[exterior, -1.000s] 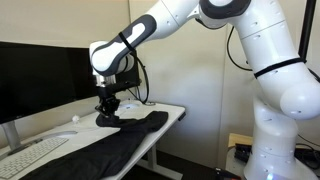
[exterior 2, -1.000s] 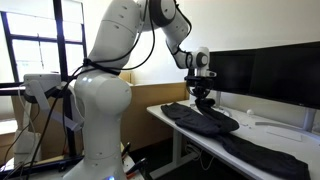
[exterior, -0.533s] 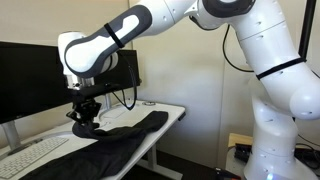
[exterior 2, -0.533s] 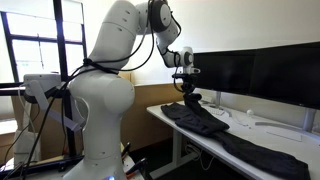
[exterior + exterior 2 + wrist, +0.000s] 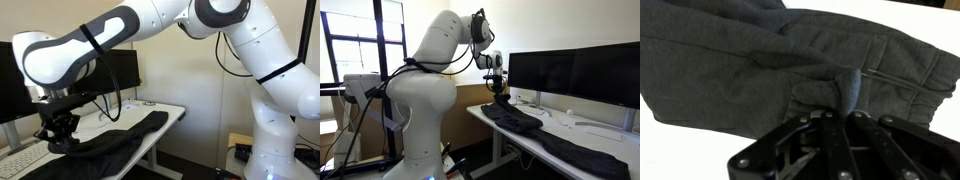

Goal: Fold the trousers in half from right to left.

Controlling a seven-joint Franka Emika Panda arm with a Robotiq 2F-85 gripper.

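Dark wrinkled trousers point(image 5: 122, 146), limp along desk point(image 5: 173, 110)

We see a white desk point(image 5: 176, 110) against a plain beige wall point(image 5: 200, 80), dark monitors point(image 5: 575, 72) along its back, and a black-framed window point(image 5: 350, 45) bright with daylight near a wooden panel point(image 5: 465, 100).

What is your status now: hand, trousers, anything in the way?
Hand shut on a fold of the trousers. Trousers lie wrinkled along the desk. Keyboard close beside the hand.
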